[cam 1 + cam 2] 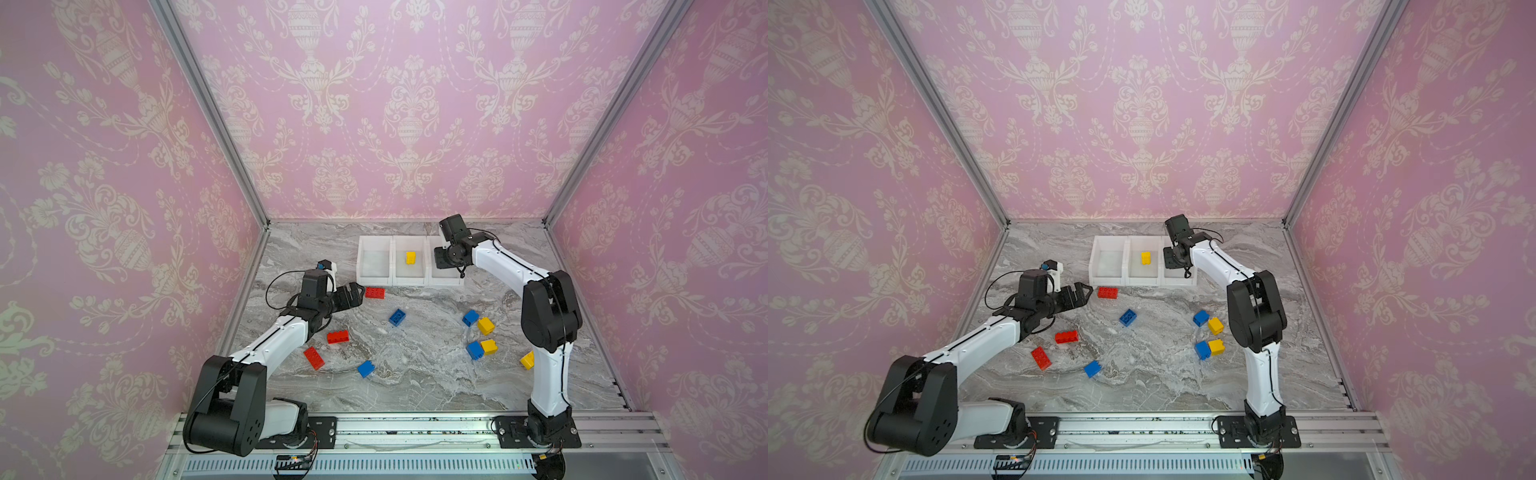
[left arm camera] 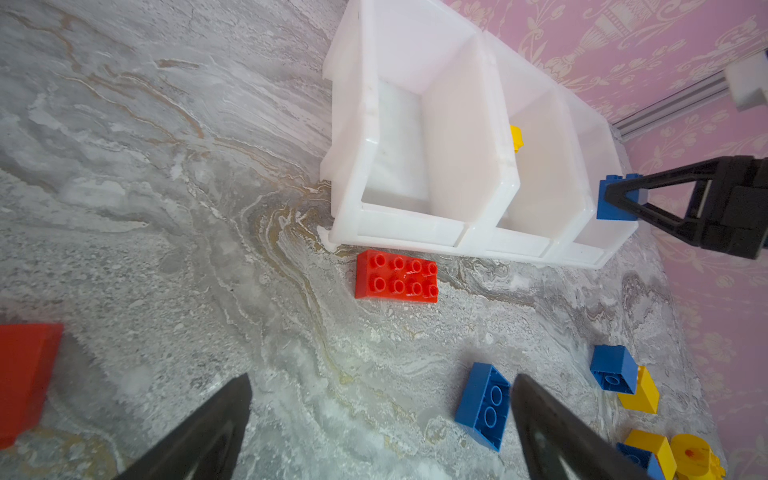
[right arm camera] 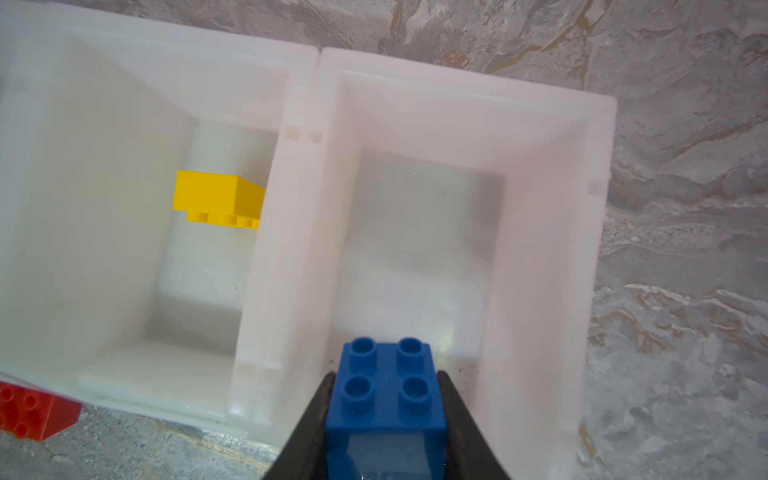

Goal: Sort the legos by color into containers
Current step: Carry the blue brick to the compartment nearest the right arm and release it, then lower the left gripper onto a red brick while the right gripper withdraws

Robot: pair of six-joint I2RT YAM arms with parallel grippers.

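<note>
Toward the front edge of the tabletop (image 1: pixel 415 386), loose legos (image 1: pixel 365 368) lie scattered. Mid-left, the left gripper (image 1: pixel 358 294) hovers with jaws spread, just beside a red brick (image 1: pixel 374 293). Near the back edge, the containers (image 1: pixel 374 281) hold one yellow brick (image 1: pixel 410 257) in the middle bin. Above the right-end bin, the right gripper (image 3: pixel 386 374) has its jaws pinching a blue brick (image 3: pixel 386 419).
</note>
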